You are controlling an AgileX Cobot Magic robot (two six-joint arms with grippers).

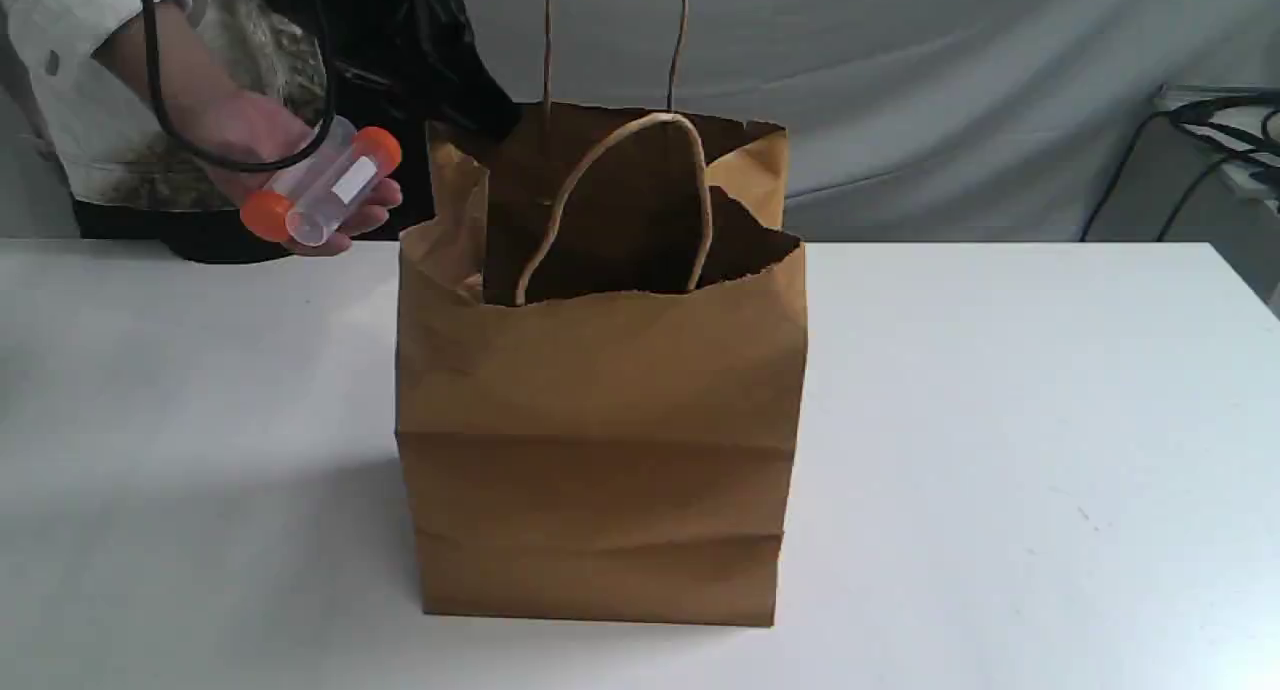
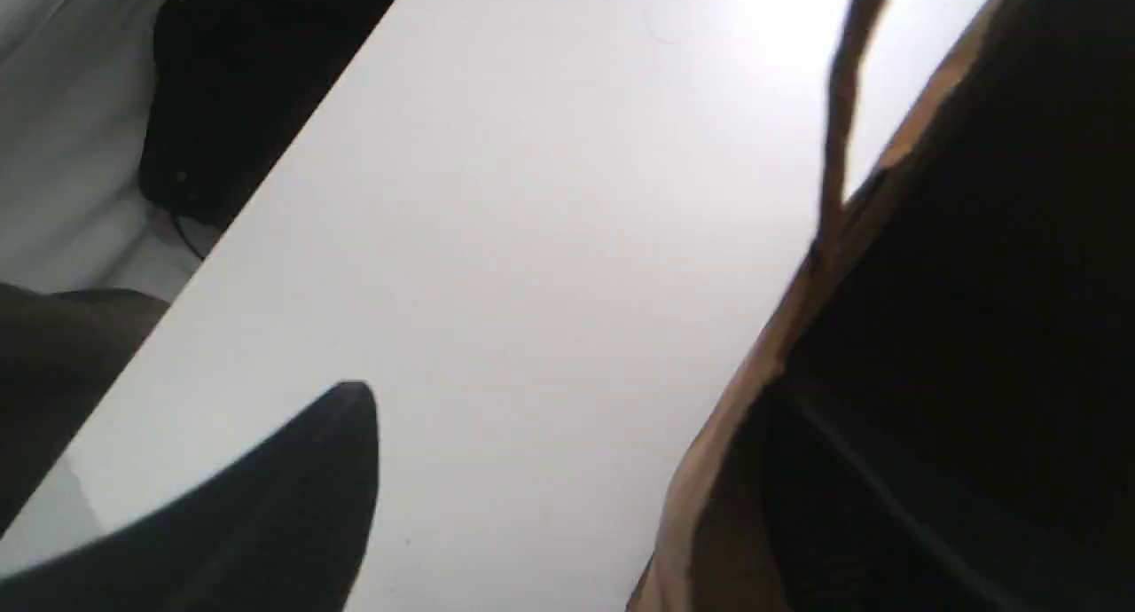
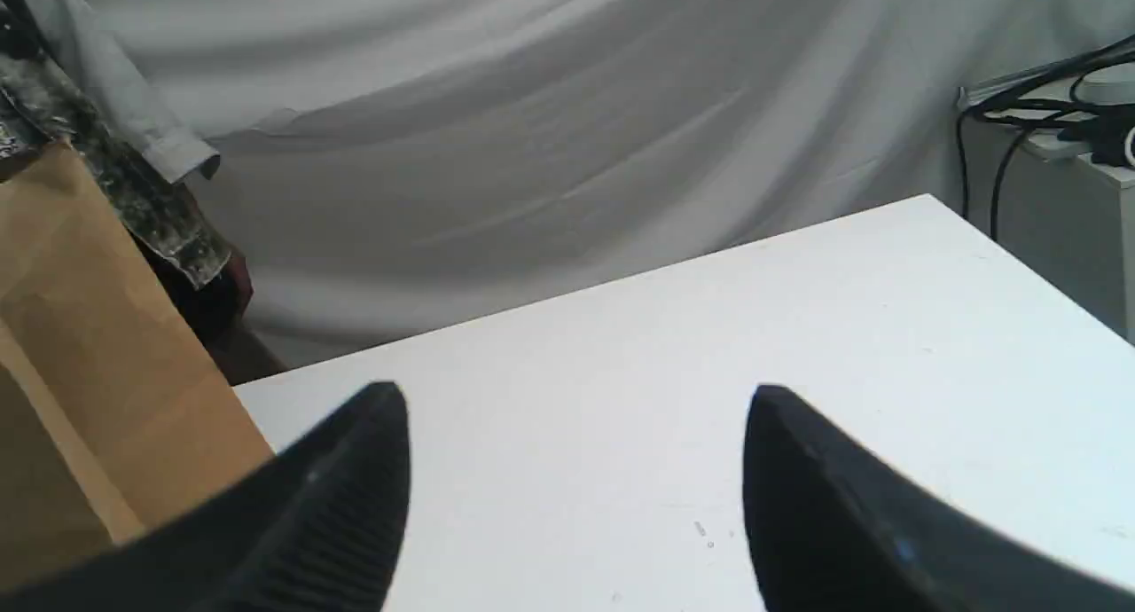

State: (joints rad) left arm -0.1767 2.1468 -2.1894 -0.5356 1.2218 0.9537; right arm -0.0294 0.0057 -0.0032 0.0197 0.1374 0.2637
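Paper bag (image 1: pixel 600 450) anchors the scene: brown and upright on the white table (image 1: pixel 1000 420), with a ragged open mouth. One twisted handle (image 1: pixel 610 200) droops across the opening and the other stands up behind it. Off the bag's rear left corner, clear of its rim and above the table, a person's hand (image 1: pixel 250 135) holds two clear tubes side by side, with orange caps at opposite ends and a white label on one, so the tubes are outside the bag. The left gripper (image 1: pixel 480 110) is at that same corner, right at the rim. Its wrist view shows one dark finger (image 2: pixel 293 506) outside the bag's wall, and a dim bar inside the bag that may be the other. The jaws seem to straddle the paper, but I cannot tell whether they are pressed onto it or standing apart. The right gripper (image 3: pixel 576 399) hangs on the far side of the bag from the tubes, over bare table, its fingers spread wide with nothing between them. Judging by how things lie, little is done so far. The bag stands open, neither gripper has a tube, and the bag's inside is too dark to tell whether anything lies there.
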